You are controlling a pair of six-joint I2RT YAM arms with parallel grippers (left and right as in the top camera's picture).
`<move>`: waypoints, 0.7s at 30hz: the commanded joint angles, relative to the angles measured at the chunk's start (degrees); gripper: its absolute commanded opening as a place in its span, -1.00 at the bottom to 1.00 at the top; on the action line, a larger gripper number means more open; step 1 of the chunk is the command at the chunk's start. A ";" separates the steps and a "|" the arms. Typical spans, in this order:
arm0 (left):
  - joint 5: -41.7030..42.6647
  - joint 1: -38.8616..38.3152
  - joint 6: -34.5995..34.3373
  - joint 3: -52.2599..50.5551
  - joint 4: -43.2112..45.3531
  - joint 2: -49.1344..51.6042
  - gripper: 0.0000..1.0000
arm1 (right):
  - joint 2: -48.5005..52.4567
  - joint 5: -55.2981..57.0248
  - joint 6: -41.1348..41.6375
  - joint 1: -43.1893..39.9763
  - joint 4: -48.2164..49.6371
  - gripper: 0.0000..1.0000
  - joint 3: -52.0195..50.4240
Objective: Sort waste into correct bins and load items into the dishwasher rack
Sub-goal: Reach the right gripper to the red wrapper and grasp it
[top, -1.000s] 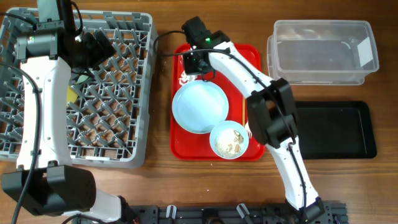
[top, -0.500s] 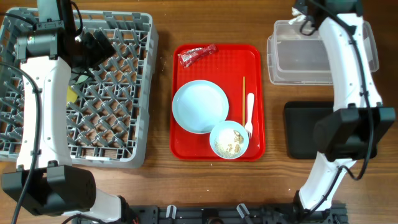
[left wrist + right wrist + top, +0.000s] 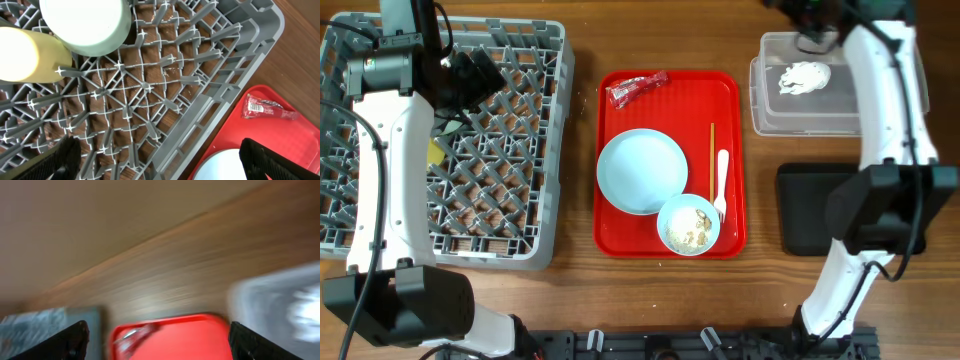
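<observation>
Rack (image 3: 520,215) sits at the left of the table (image 3: 575,300), with the left arm (image 3: 385,150) stretched over it and hiding part of the grid. The left gripper (image 3: 159,150) hangs above the rack's pegs, fingers spread wide with nothing between them. In the rack: 1 green bowl (image 3: 85,25) and 1 cup (image 3: 20,55), touching each other. The red tray (image 3: 730,95) is mid-table and carries 1 wrapper (image 3: 637,90) at its far left corner, 1 plate (image 3: 642,171), and 1 blue bowl (image 3: 689,225) with scraps (image 3: 692,230) inside, its rim touching the plate. Chopsticks (image 3: 712,160) and 1 fork (image 3: 722,185) lie side by side along the tray's right edge; the chopsticks read as one thin line, so I can't count them. 2 bins sit to the right: the tub (image 3: 880,110) with 1 napkin (image 3: 804,77) inside it, and the black tray (image 3: 800,225) just nearer. The right arm (image 3: 890,130) crosses both bins and covers much of the black tray. The right gripper (image 3: 157,330) view is badly blurred, but the fingers sit wide apart and hold nothing.
</observation>
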 commanded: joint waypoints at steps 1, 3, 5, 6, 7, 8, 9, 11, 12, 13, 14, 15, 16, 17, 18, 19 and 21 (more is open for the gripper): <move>0.26 0.17 -0.79 -0.11 0.00 0.26 1.00 | 2.12 3.61 -0.09 10.32 2.64 0.79 -0.17; 0.26 0.17 -0.79 -0.11 0.00 0.26 1.00 | 4.13 13.40 6.58 15.54 3.34 0.70 -0.17; 0.26 0.17 -0.79 -0.11 -0.02 0.26 1.00 | 6.71 18.80 10.71 19.96 4.57 0.63 -0.17; 0.26 0.17 -0.79 -0.11 0.00 0.26 1.00 | 8.02 20.68 12.68 21.51 4.96 0.61 -0.17; 0.26 0.17 -0.79 -0.11 0.00 0.26 1.00 | 9.33 22.73 15.39 22.91 5.27 0.60 -0.17; 0.26 0.17 -0.79 -0.11 0.00 0.26 1.00 | 11.76 25.44 19.63 24.92 5.53 0.60 -0.17; 0.26 0.15 -0.79 -0.11 0.00 0.26 1.00 | 13.16 26.47 21.84 25.73 5.55 0.59 -0.17; 0.26 0.17 -0.79 -0.11 0.00 0.26 1.00 | 15.93 27.06 27.80 26.99 5.53 0.58 -0.17; 0.26 0.17 -0.79 -0.11 0.00 0.26 1.00 | 17.46 27.06 30.69 27.41 5.57 0.58 -0.17; 0.26 0.17 -0.79 -0.11 0.00 0.26 1.00 | 18.99 27.04 33.27 27.69 5.95 0.58 -0.17; 0.26 0.17 -0.79 -0.11 0.00 0.26 1.00 | 19.91 26.95 34.07 27.74 6.56 0.57 -0.17; 0.26 0.17 -0.79 -0.11 -0.02 0.26 1.00 | 20.76 26.58 34.56 27.74 6.99 0.54 -0.17; 0.26 0.17 -0.79 -0.11 0.00 0.26 1.00 | 21.77 25.68 34.58 27.71 7.96 0.50 -0.17; 0.26 0.17 -0.79 -0.11 0.00 0.26 1.00 | 22.58 25.03 34.62 27.65 8.61 0.46 -0.17; 0.26 0.17 -0.79 -0.11 0.00 0.26 1.00 | 23.32 23.96 34.99 27.63 9.33 0.45 -0.17; 0.26 0.17 -0.79 -0.11 0.00 0.26 1.00 | 23.96 23.96 36.17 27.63 9.40 0.44 -0.17; 0.26 0.17 -0.79 -0.11 0.00 0.26 1.00 | 24.41 24.04 36.28 27.63 9.44 0.42 -0.17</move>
